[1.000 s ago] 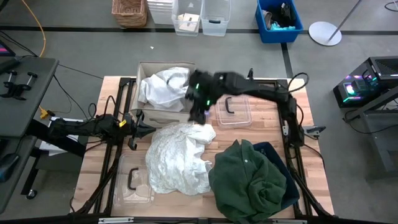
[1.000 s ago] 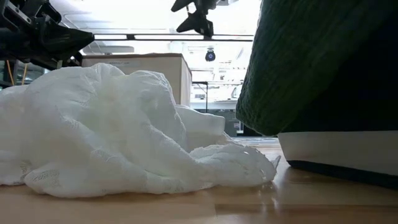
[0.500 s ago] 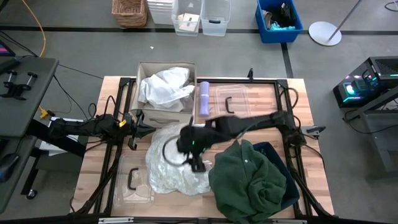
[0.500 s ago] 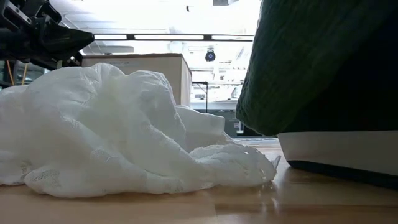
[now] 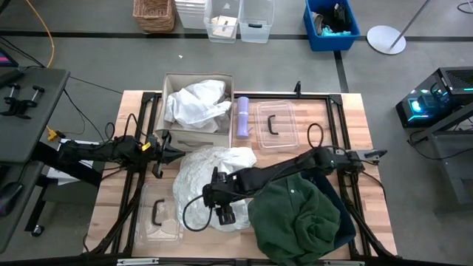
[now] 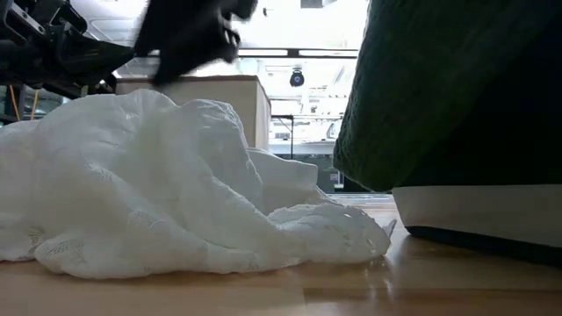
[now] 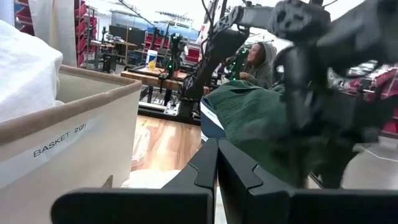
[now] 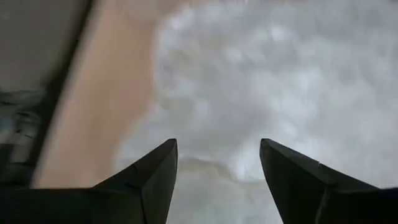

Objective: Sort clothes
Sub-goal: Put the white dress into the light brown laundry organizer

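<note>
While right pincer (image 8: 217, 180) hovers, fingers apart, white fabric (image 8: 280, 81) apparently just below

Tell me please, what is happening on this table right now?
The robot is sorting clothes. Its right claw is open above the white fabric pile at the table's middle, holding nothing. The left claw waits shut beside the cardboard basket, which already holds white fabric. A dark green shirt lies nearby.

My right arm reaches low across the table toward the left side, right gripper (image 8: 217, 163) with fingers spread wide, pointing down. My left gripper (image 7: 216, 163) waits at the left edge, fingers apparently pressed together, arm level.
</note>
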Action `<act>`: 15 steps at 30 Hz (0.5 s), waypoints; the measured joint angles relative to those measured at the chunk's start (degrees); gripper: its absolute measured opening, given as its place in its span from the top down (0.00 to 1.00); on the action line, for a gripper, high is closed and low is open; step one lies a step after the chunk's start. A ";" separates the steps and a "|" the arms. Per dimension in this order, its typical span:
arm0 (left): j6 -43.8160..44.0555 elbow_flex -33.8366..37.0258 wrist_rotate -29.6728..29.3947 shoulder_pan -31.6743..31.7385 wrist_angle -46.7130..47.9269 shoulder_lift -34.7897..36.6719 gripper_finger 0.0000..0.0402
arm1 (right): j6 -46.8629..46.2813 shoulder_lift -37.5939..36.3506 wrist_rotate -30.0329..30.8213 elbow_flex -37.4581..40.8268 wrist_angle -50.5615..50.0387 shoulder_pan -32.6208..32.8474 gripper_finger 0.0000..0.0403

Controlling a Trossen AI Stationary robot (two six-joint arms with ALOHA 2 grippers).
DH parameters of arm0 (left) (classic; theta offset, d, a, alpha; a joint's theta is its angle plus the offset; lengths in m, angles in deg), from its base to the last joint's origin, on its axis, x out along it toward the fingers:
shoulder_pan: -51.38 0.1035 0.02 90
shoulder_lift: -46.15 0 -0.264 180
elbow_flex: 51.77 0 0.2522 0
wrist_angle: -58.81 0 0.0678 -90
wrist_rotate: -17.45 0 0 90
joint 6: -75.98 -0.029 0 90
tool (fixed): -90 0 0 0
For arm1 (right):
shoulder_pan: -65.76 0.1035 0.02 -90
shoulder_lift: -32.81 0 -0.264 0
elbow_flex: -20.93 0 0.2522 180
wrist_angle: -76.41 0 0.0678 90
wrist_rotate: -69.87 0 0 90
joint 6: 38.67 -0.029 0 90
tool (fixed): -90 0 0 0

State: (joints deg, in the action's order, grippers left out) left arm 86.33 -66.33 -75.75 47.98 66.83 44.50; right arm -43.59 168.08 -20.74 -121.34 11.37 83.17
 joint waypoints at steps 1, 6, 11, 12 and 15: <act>-0.01 0.02 0.00 0.00 0.00 0.00 1.00 | -1.14 0.85 1.17 0.00 -0.76 0.00 0.44; -0.02 0.01 0.00 0.00 0.01 0.00 1.00 | -5.18 4.57 7.20 0.00 -2.66 -0.20 0.44; -0.02 0.01 0.01 0.00 0.00 0.00 1.00 | -16.06 9.02 9.80 -0.04 -5.06 -0.42 0.44; -0.02 0.02 0.02 0.00 0.00 0.00 1.00 | -18.81 9.97 9.38 -0.06 -5.26 -0.46 0.44; -0.02 0.02 0.02 0.00 0.00 0.00 1.00 | -20.57 11.23 8.09 -0.43 -6.05 -0.52 0.49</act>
State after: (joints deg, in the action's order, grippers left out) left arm 86.31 -66.31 -75.73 47.98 66.83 44.50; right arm -64.15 179.32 -12.65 -121.76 5.32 82.64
